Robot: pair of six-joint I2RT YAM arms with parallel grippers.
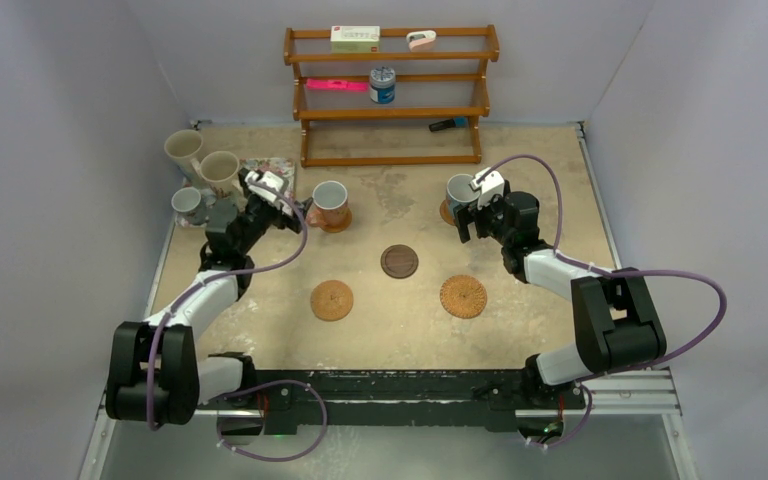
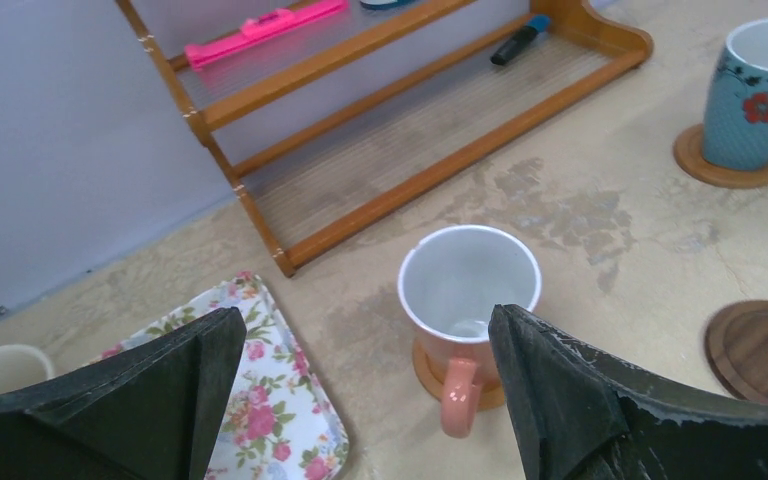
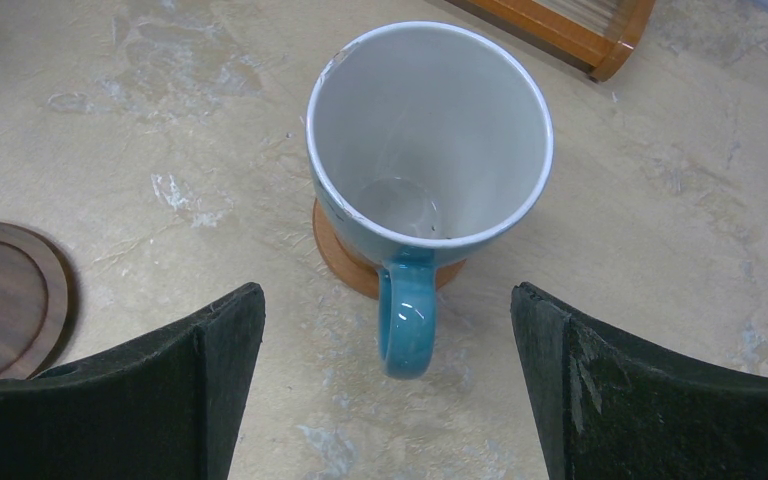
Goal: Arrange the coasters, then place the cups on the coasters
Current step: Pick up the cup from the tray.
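Left wrist: L gripper (image 2: 368, 318) jaws wide, orange cup (image 2: 468, 285) sits on coaster (image 2: 424, 370).

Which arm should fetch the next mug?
Left, likely. The two cream mugs and small grey mug stand off-coaster near the open left tool; the right tool is across the table at the blue mug.

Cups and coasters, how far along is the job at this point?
Done: the orange-brown cup and light blue cup each stand on a tan coaster. In hand: nothing; the left gripper and right gripper are open, each near a placed cup. Left: two cream cups and the small grey-white cup wait at far left; the dark wood coaster and two woven coasters are bare.
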